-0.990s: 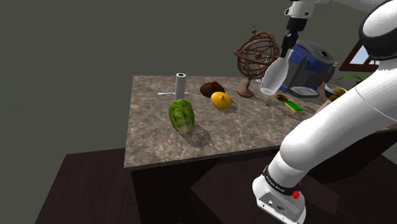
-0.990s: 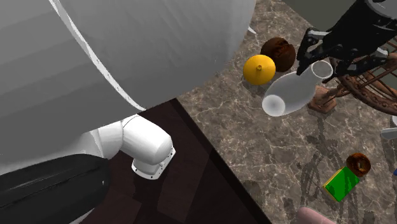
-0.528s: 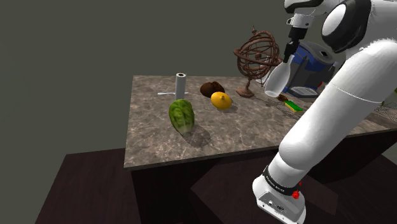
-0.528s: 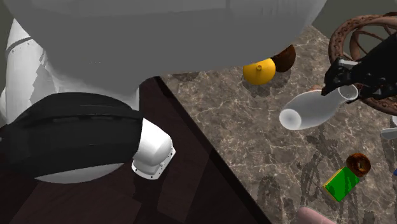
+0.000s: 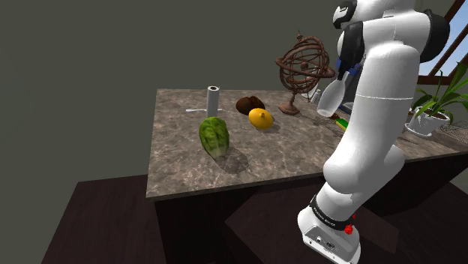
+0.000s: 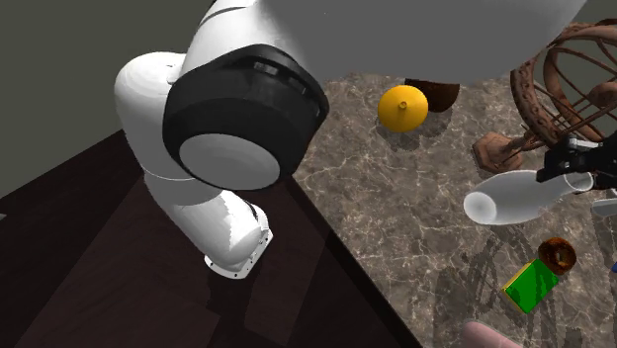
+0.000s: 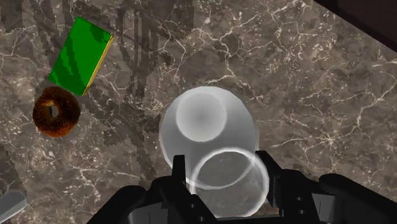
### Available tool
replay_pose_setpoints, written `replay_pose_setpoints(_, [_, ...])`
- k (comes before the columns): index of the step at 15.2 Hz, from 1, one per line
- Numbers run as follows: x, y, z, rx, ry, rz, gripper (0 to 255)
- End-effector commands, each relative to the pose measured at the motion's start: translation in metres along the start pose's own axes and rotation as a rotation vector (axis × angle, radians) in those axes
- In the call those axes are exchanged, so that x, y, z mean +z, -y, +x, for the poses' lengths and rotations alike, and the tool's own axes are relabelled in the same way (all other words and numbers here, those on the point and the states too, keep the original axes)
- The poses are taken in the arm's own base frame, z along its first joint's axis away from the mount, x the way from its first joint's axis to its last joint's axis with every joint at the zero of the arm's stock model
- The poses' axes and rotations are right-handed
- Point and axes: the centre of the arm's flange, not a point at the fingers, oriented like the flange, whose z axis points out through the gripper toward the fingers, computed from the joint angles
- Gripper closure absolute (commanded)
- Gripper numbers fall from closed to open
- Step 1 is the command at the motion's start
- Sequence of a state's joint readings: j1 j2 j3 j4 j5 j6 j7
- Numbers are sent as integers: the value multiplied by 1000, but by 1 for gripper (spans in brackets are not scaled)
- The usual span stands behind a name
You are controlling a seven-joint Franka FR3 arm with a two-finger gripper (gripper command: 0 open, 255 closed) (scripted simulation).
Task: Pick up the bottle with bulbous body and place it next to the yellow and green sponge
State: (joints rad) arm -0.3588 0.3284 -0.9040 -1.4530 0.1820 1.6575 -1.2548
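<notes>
A white bottle with a bulbous body (image 6: 514, 198) hangs tilted above the marble table (image 6: 396, 217). My black gripper (image 6: 575, 164) is shut on its neck. In the wrist view the fingers (image 7: 180, 173) clasp the bottle's rim, and its round body (image 7: 205, 124) hangs below the gripper (image 7: 224, 172). The green sponge with a yellow edge (image 7: 79, 56) lies flat on the table, off to one side of the bottle, beside a brown doughnut (image 7: 56, 113). The shoulder view has the bottle (image 5: 328, 99) at the table's right, beside my white arm (image 5: 375, 112).
A lettuce (image 5: 214, 136), a white upright tube (image 5: 213, 98), an orange fruit (image 5: 260, 118) and a dark brown lump (image 5: 250, 104) sit toward the table's left and middle. A brown armillary sphere (image 5: 304, 69) stands close behind the bottle. A potted plant (image 5: 431, 105) is at the far right.
The gripper has carried the bottle rightward and a little lower in both exterior views, closer to the sponge. The arm's elbow has swung across the right of the shoulder view.
</notes>
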Motion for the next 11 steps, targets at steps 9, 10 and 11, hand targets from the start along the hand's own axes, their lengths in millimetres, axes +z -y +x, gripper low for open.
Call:
replay_pose_setpoints(9, [60, -62, 2, -2, -2, 1, 255])
replay_pose_setpoints(10, [65, -62, 2, -2, -2, 1, 255])
replay_pose_setpoints(11, [71, -61, 3, -2, -2, 1, 255])
